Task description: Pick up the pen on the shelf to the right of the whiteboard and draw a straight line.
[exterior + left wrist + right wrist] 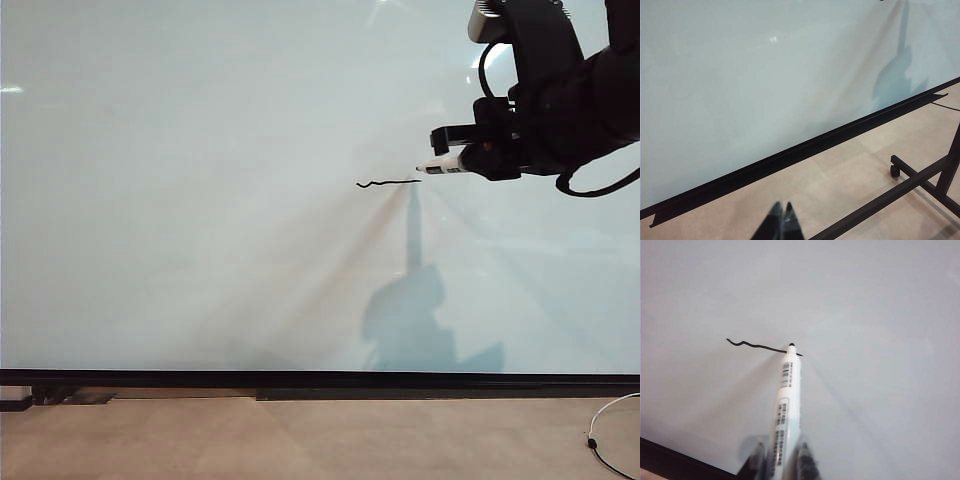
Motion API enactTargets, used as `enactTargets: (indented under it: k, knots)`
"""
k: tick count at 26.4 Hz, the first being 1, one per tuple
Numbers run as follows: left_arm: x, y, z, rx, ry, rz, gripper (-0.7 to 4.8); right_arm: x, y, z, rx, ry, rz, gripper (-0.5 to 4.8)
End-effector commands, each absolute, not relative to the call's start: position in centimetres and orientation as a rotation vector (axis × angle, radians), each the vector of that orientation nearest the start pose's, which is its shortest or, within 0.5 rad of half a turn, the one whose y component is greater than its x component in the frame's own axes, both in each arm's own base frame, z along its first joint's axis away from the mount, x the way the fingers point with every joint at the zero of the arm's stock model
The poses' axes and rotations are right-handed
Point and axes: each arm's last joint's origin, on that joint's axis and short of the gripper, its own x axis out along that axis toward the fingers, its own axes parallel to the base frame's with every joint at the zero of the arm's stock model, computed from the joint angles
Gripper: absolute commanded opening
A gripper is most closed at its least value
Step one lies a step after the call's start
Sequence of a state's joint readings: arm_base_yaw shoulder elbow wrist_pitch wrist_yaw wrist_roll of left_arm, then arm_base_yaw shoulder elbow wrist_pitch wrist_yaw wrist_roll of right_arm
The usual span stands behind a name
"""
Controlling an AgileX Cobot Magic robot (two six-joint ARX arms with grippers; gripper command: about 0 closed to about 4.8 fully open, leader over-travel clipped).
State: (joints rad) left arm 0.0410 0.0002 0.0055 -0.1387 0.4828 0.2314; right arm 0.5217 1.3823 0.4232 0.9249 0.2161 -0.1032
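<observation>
Right gripper (468,152), exterior view: upper right of scene, jaws clamped on the pen (440,167), which lies roughly level w/ tip pointing left at the whiteboard (200,200). Pen tip just beside right end of the straight line (388,183), a short wavy black stroke right of board centre; tip-to-board contact can't be confirmed. Arm shadow falls on board below the stroke. White cable (605,430) on floor, near right.

Left wrist view: left gripper (781,224) well above the floor, fingers together, nothing between them. Whiteboard's black bottom strip (790,155) beyond it; black stand frame (920,180) w/ caster to the right.

Right wrist view: pen barrel (786,405) white w/ printed labels, held between gripper fingers (807,462). Dark tip sits just above the stroke (757,345) near its right end.
</observation>
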Motion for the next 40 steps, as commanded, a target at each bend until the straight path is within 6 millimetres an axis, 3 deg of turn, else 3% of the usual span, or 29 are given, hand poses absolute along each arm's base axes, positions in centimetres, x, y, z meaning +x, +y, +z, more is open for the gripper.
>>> enactTargets:
  k: [1, 29, 40]
  knots:
    - [9.34, -1.0, 15.24, 0.187, 0.082, -0.466, -0.05, 22.63, 12.14, 19.65, -0.11, -0.002, 0.303, -0.05]
    - [9.34, -1.0, 15.24, 0.187, 0.082, -0.467, -0.05, 23.22, 11.91, 19.19, -0.125, 0.037, 0.254, -0.05]
    - [9.34, -1.0, 15.24, 0.187, 0.082, -0.467, -0.05, 23.24, 11.52, 19.02, -0.168, 0.059, 0.13, -0.05]
